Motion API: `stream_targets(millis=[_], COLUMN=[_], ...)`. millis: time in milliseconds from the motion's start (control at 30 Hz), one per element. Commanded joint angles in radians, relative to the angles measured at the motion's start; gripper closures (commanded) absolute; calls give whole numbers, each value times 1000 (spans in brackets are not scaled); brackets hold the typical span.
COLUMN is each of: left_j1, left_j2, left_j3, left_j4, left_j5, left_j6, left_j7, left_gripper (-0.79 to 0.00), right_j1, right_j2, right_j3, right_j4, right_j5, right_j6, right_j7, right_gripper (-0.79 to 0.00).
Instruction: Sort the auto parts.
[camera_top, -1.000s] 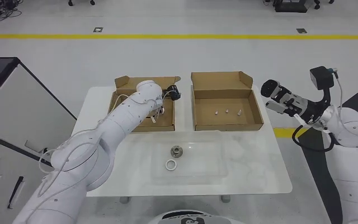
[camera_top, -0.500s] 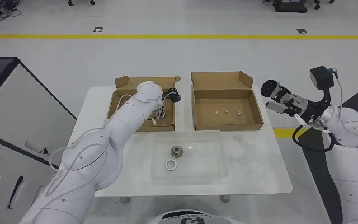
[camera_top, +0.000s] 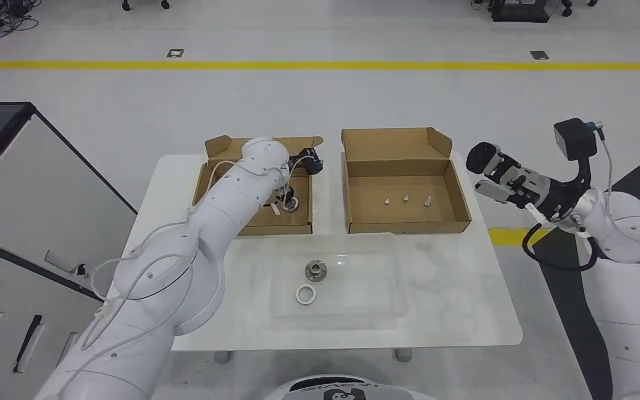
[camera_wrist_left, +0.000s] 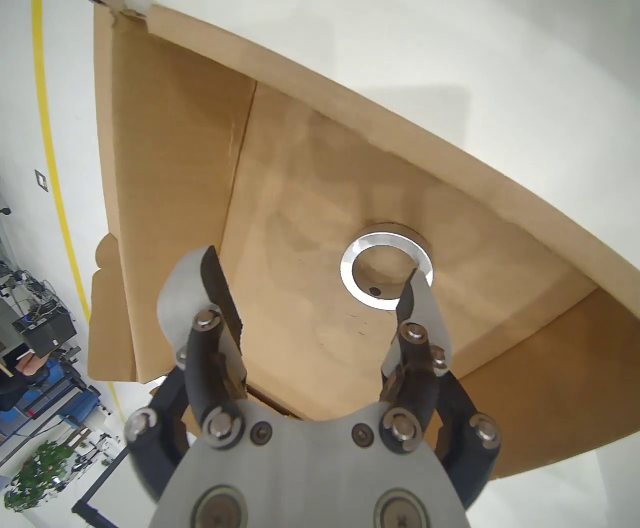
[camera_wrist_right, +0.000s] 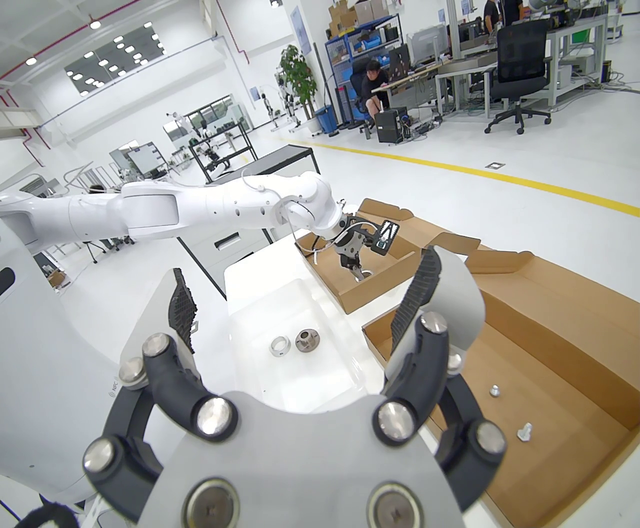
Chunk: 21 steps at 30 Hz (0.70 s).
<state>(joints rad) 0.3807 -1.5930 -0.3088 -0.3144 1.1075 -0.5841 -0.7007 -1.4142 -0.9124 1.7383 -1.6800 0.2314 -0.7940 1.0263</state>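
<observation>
My left gripper (camera_wrist_left: 312, 280) hangs open inside the left cardboard box (camera_top: 203, 188), low over its floor. A shiny metal ring (camera_wrist_left: 385, 265) lies flat on that floor, and one fingertip (camera_wrist_left: 417, 295) overlaps its rim without gripping it. The top view shows the ring (camera_top: 291, 203) beside my left gripper (camera_top: 283, 196). A flanged metal hub (camera_top: 316, 269) and a white ring (camera_top: 305, 294) rest in the clear tray (camera_top: 370, 295). My right gripper (camera_top: 484, 172) stays open and empty in the air past the table's right edge.
The right cardboard box (camera_top: 405, 215) holds three small bolts (camera_top: 406, 198) in a row, lid flap folded back. From the right wrist view the hub (camera_wrist_right: 306, 341), white ring (camera_wrist_right: 279, 346) and two bolts (camera_wrist_right: 524, 431) lie below my right gripper (camera_wrist_right: 305, 295).
My left wrist has shifted slightly toward the back of the left box. The right arm has not moved.
</observation>
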Motion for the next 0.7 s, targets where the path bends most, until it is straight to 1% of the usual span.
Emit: stream_targets(millis=[0,200,367,467,533,633,667], left_j1=[-11,-51,-80,-88,-84,-56,-48], left_j2=[2,18,43,67,86,127,137], left_j3=[-6,-30,-64,-93,-114,-158,-168], left_j4=[1,-20,-72,-130,-187,-308,-339], left_j5=[1,2,-18,-34,-47,-79,-83], left_j6=[-2,-24,-46,-72,-92,-124,-129], left_j7=[9,29,59,72,70,47,38], left_gripper=[-785,-785,-785,-785,-785,-785,-785], right_j1=[0,0,0,0,0,0,0], right_j2=[0,0,0,0,0,0,0], right_j3=[0,0,0,0,0,0,0], right_j4=[0,0,0,0,0,0,0], right_j5=[0,0,0,0,0,0,0], right_j6=[0,0,0,0,0,0,0], right_j7=[0,0,0,0,0,0,0], right_gripper=[-785,-785,-785,-785,-785,-785,-785])
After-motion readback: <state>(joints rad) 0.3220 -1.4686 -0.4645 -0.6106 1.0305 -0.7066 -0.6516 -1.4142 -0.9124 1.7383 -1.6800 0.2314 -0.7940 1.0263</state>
